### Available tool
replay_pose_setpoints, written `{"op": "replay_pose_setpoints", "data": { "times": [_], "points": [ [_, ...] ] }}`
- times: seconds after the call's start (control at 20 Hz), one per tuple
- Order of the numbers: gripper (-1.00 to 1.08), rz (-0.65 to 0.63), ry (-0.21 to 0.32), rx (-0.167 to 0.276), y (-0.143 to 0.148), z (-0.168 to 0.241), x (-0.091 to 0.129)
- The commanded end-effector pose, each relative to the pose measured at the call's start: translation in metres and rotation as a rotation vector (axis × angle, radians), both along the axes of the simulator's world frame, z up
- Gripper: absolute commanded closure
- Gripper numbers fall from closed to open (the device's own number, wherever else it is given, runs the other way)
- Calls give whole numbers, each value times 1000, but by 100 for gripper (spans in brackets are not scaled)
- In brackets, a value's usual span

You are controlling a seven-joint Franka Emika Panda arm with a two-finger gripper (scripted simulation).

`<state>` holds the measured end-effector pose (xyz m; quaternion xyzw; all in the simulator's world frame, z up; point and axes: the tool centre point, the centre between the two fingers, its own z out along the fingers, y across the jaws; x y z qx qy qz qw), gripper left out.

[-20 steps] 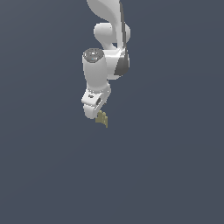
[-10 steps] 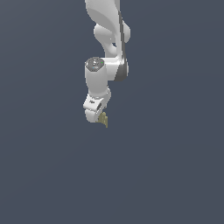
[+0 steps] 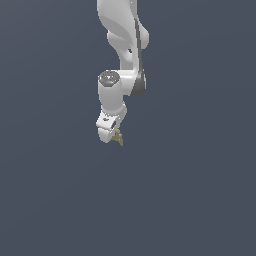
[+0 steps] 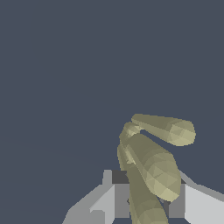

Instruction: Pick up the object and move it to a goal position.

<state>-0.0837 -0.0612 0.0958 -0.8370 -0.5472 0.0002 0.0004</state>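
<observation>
Exterior view: white arm hangs down frame centre, pincer (image 3: pixel 116 134) open around the olive-yellow object (image 3: pixel 118 138), only a tiny angular speck poking out below it. Wrist view: the same object (image 4: pixel 151 164) fills lower right as faceted matte branching lobes, lying between the grey fingers (image 4: pixel 116 199).

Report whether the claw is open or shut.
Open around the olive-yellow chunk: the claw has fingers flanking it in the wrist view.

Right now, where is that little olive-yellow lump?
In the exterior view the olive-yellow lump sits just left of centre, at the tip of the white gripper. The wrist view shows it lying between the gripper's fingers.
</observation>
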Motion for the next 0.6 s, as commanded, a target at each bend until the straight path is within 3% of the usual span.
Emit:
{"op": "replay_pose_setpoints", "data": {
  "times": [0.0, 0.55],
  "points": [
    [108, 0, -1, 0, 0, 0, 0],
    [108, 0, -1, 0, 0, 5, 4]
  ]
}}
